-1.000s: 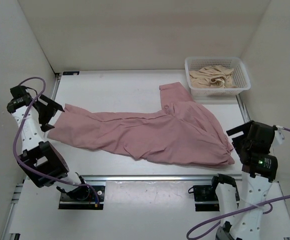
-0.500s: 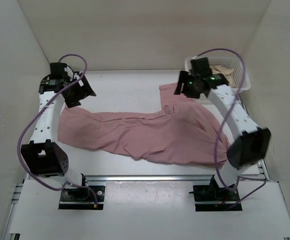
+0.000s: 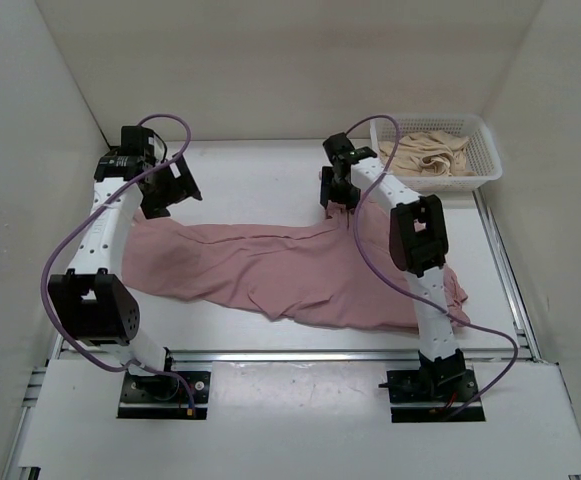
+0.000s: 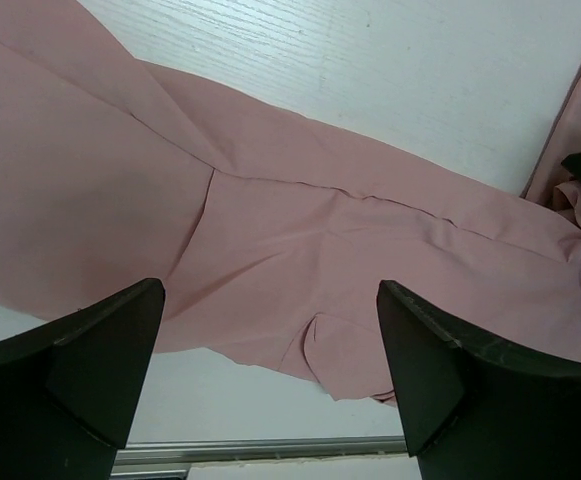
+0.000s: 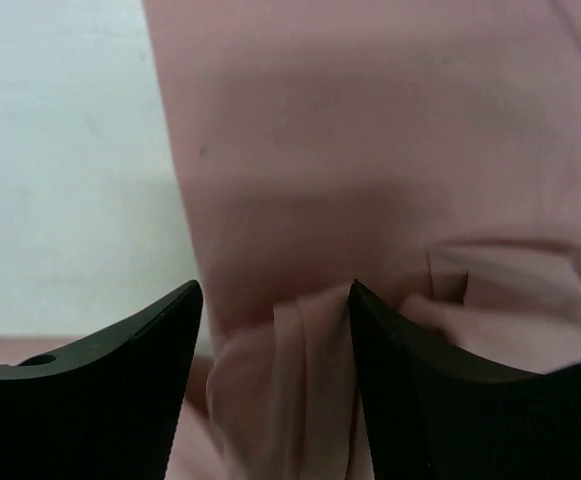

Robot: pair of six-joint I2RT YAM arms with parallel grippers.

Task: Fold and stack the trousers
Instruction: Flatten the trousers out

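**Item:** the trousers lie unfolded on the table, left of the white basket and nearer the arm bases than it. The waist end is closest to the basket and the legs run away from it.

**Right gripper**: at the waist end, just left of the basket. Its jaws are closing on a small gathered pleat of pink fabric, which the wrist view shows bunched between the fingers.

**Left gripper**: jaws released wide and empty, above the leg end farthest from the basket.

**Risks, as judged:**
- The pinch may be shallow, so the thin cloth may slip out on lifting.
- Pulling from the basket side alone would likely drag and skew the legs.
- The left gripper may catch only one layer.
- The right arm works close to the basket and could nudge it.
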